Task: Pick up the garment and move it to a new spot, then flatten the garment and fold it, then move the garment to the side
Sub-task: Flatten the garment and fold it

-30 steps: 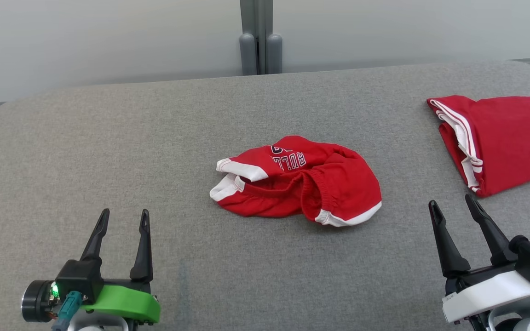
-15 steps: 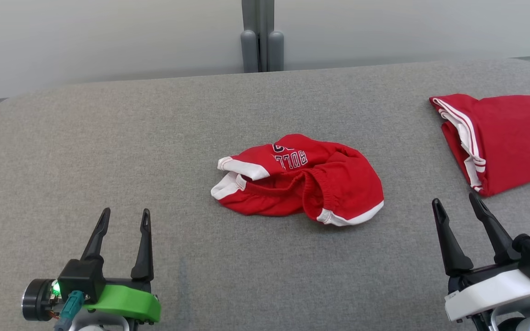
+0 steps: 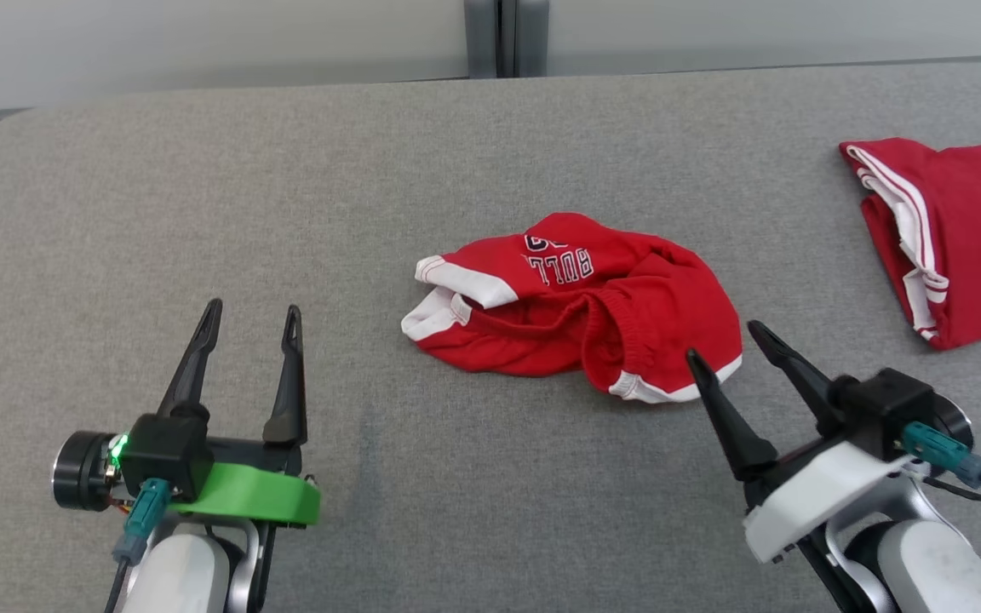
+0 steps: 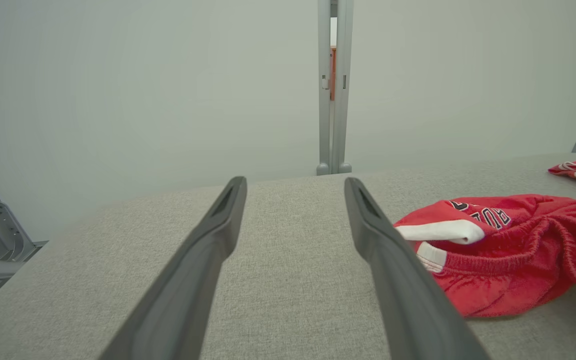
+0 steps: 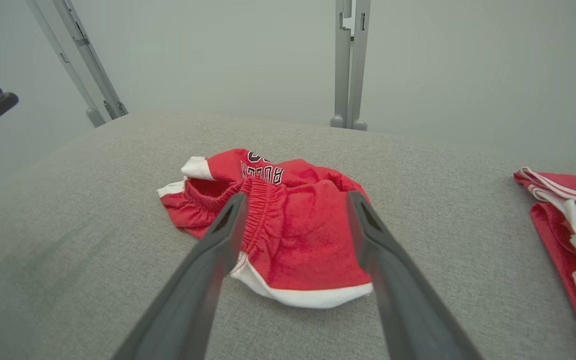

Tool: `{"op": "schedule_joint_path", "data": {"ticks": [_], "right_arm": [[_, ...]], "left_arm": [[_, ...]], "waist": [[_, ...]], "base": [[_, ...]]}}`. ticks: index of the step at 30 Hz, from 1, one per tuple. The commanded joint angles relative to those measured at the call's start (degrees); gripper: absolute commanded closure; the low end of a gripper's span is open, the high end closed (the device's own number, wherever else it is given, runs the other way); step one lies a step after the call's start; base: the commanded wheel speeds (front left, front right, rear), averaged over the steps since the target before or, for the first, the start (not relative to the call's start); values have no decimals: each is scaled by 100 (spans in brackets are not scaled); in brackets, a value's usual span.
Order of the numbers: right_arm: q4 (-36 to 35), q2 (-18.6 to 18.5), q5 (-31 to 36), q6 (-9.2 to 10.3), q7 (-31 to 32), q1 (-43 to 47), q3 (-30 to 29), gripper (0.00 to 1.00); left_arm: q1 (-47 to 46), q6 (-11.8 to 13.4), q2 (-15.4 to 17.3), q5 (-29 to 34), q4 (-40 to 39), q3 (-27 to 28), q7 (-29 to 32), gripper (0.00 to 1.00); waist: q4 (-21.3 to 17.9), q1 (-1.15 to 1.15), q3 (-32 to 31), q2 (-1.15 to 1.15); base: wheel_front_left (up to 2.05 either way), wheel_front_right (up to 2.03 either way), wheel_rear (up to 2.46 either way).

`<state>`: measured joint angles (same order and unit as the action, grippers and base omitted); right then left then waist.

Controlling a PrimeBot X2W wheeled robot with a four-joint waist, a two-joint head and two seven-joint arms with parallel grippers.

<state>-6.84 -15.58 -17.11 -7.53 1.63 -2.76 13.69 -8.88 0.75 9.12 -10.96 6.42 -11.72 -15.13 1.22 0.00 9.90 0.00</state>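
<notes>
Lying crumpled on the grey table (image 3: 371, 170), the garment (image 3: 576, 306) sits just ahead of the right pincer (image 3: 722, 339) — spread, holding nothing; the left pincer (image 3: 254, 306), likewise spread and empty, hovers well apart.

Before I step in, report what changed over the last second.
The right gripper swung in toward the shorts. Its open fingers now point at the near white hem and grip nothing. The head camera shifted too, so the whole view slid. The shorts and the folded garment stayed about as they were, and the open left gripper moved a little forward. Nothing was taken or let go.
</notes>
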Motion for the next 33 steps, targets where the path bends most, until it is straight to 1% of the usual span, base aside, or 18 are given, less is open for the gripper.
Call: {"op": "schedule_joint_path", "data": {"ticks": [1, 4, 8, 14, 17, 18, 19, 20, 24, 29, 32, 33], "right_arm": [[80, -74, -46, 9, 90, -262, 197, 0], [320, -233, -86, 10, 310, -783, 687, 0], [648, -436, -165, 10, 437, -1501, 1215, 0], [1231, -751, -197, 10, 881, -2225, 1703, 0], [1324, -853, -248, 10, 981, -2399, 1863, 1], [1352, -879, -276, 10, 1001, -2435, 1907, 60], [1362, -898, -294, 10, 1013, -2467, 1939, 78], [1364, -919, -308, 10, 1003, -2503, 1967, 100], [1162, -934, -428, 10, 713, -2616, 2054, 100], [743, -940, -587, 10, 202, -2690, 2161, 100], [488, -912, -669, 10, -139, -2608, 2022, 100], [419, -883, -708, 10, -268, -2519, 1885, 100]], "left_arm": [[-157, -27, -49, 45, -19, -14, 1, 0], [-345, -81, -141, 122, -45, -47, 1, 0], [-561, -163, -244, 200, -42, -70, 1, 0], [-799, -267, -383, 282, 15, -100, 1, 0], [-863, -296, -432, 308, 25, -83, 1, 0], [-868, -307, -445, 315, 30, -69, 1, 0], [-870, -309, -454, 320, 31, -55, 1, 0], [-870, -317, -467, 323, 36, -41, 1, 0], [-882, -340, -496, 355, 55, 13, 1, 0], [-854, -377, -488, 441, 68, 112, 1, 0], [-791, -388, -478, 475, 66, 164, 1, 0], [-765, -391, -474, 490, 63, 185, 1, 0]], "waist": [[211, 0, 358, 0], [327, 0, 593, 0], [462, 0, 864, 0], [646, 0, 1107, 0], [679, 0, 1164, 0], [677, 0, 1173, 0], [668, 0, 1182, 0], [656, 0, 1189, 0], [592, 0, 1183, 0], [470, 0, 1109, 0], [389, 0, 1050, 0], [356, 0, 1028, 0]], "base": [[0, 0, 0], [0, 0, 0], [0, 0, 0], [0, 0, 0], [0, 0, 0], [0, 0, 0], [0, 0, 0], [0, 0, 0], [0, 0, 0], [0, 0, 0], [0, 0, 0], [0, 0, 0]]}}
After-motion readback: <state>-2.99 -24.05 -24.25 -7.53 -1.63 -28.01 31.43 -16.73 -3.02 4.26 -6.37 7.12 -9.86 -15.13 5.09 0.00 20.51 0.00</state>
